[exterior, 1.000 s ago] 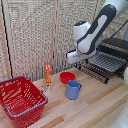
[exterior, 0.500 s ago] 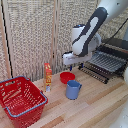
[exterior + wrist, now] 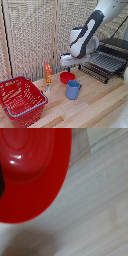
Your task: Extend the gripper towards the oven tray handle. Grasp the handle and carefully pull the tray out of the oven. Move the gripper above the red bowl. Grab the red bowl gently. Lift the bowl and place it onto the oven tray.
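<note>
The small red bowl (image 3: 67, 77) rests on the wooden table beside the blue cup (image 3: 73, 89). My gripper (image 3: 65, 66) hangs just above the bowl's far rim on the bulky white arm; its fingers are open. In the wrist view the red bowl (image 3: 32, 170) fills the upper left of the picture from close above, with a dark finger edge at the side. The wire tray (image 3: 105, 62) is pulled out of the oven (image 3: 117, 50) at the exterior view's right, its handle (image 3: 92, 72) along the front edge.
A large red mesh basket (image 3: 21, 97) with a blue rim stands at the exterior view's left. An orange bottle (image 3: 48, 74) stands upright to the left of the bowl. A slatted screen backs the table. The wooden tabletop (image 3: 95, 107) spreads in front.
The arm has swung from the tray toward the exterior view's left and come down, so the gripper now hangs over the red bowl. Bowl, cup and tray have not moved.
</note>
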Motion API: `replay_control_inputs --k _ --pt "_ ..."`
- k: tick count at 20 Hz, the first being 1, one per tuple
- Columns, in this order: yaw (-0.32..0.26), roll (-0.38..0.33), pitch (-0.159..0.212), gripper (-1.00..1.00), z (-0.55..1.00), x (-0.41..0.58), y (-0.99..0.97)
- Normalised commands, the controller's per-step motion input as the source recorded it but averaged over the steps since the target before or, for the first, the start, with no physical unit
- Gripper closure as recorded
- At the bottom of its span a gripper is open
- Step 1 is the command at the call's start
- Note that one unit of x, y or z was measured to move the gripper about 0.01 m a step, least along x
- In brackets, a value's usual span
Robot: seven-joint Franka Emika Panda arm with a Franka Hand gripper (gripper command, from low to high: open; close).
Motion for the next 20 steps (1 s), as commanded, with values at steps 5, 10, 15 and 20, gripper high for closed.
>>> replay_control_inputs --k 5,10,15,20 --pt "-0.083 0.0 0.0 -1.0 -0.29 0.187 -0.06" --pt "-0.074 0.0 0.0 -1.0 -0.21 0.167 0.0" --pt "-0.048 0.0 0.0 -1.0 -0.27 0.217 -0.02" --pt "-0.004 -0.003 0.065 1.0 -0.15 0.186 -0.05"
